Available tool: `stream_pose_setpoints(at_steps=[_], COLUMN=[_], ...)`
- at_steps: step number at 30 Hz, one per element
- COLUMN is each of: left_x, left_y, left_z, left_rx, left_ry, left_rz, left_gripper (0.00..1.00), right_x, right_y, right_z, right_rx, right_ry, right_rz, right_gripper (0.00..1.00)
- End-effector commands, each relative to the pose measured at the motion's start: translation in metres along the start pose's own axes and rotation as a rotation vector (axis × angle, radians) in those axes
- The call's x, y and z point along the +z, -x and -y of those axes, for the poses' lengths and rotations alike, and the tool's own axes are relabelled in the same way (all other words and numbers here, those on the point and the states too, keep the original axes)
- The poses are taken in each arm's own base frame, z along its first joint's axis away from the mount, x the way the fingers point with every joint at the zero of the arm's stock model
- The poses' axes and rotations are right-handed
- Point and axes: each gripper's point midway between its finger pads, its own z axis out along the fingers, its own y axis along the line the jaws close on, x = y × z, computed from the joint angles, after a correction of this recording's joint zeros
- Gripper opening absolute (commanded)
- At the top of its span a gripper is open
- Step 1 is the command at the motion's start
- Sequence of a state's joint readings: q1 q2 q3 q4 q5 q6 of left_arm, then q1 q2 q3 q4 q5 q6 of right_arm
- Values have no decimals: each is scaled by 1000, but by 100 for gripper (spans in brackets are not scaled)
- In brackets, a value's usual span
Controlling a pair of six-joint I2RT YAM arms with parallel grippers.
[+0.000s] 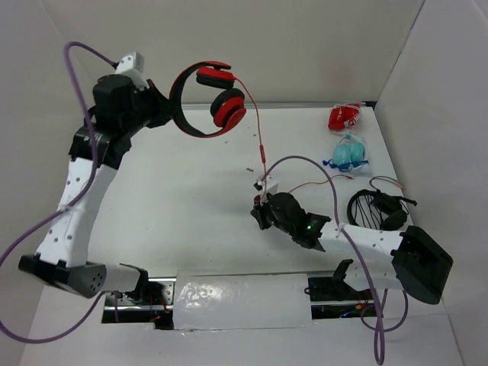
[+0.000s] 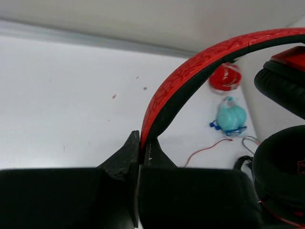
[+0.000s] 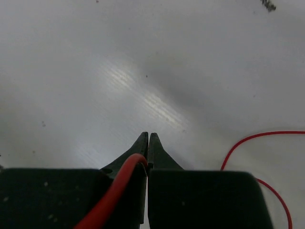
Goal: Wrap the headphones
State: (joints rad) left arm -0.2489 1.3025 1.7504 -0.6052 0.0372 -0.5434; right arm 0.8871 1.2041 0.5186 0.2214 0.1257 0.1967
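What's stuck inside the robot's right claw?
A thin red cable from the red over-ear headphones is pinched inside the shut right claw. It curls out on one side of the claw; the squeezed bit deep inside is hidden.

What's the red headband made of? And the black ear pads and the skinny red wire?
The headband looks like hard plastic, red with a bumpy pattern outside, black lining inside. The ear pads are probably soft foam under smooth matte black leatherette; they bulge roundly. The wire is a thin bendy cord, likely rubbery plastic coating, curving freely.
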Motion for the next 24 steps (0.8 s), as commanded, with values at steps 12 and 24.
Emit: stream_pose_setpoints(at_steps=[12, 24], left_x=[89, 25], left_y=[-24, 8], left_z=[-169, -221], left_rx=[-439, -534], left_ry=[389, 389], left_rz=[-138, 2], left_gripper=[0, 0], right_x=[-50, -60], right_y=[-81, -71], right_z=[1, 37], right_rx=[156, 351], right_ry=[-365, -395], right_rz=[-258, -245], right_gripper=[0, 0])
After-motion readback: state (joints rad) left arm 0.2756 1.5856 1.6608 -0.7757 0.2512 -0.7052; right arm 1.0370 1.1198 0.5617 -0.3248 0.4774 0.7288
